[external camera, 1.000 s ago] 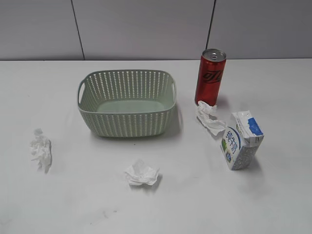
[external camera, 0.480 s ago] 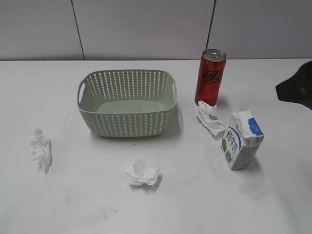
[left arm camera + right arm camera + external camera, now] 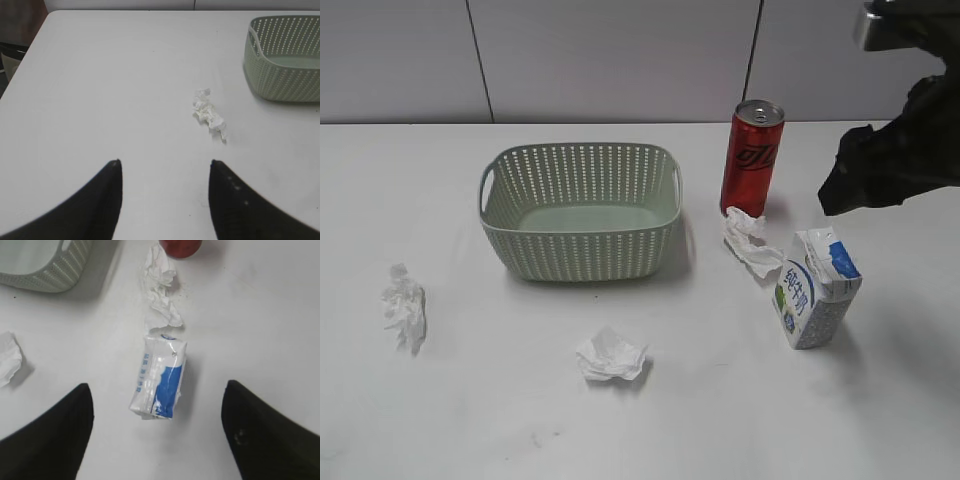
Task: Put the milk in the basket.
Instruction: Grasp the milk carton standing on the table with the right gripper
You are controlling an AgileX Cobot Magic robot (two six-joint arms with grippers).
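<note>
The right gripper (image 3: 157, 432), its two dark fingers spread wide at the lower corners of the right wrist view, hangs above the milk (image 3: 159, 377) with nothing between them; in the exterior view the arm is only a dark mass cut off by the upper right edge of the frame, its fingertips hard to make out. The left gripper (image 3: 165, 200) also stands spread and empty, its fingers cropped by the bottom of the left wrist view, over bare white table (image 3: 100, 90) near a crumpled tissue (image 3: 210, 112). The milk (image 3: 815, 288), a small white gable-top carton with blue patches, blue characters and a touch of green, stands upright at the right of the exterior view, long axis vertical, its folded top a little crushed. It sits just below another tissue (image 3: 750, 242) and the red can (image 3: 752, 157), well apart from the sage-green basket (image 3: 580, 250) at centre. Only a corner of the basket shows in either wrist view, and the can is cropped at the top edge of the right wrist view.
</note>
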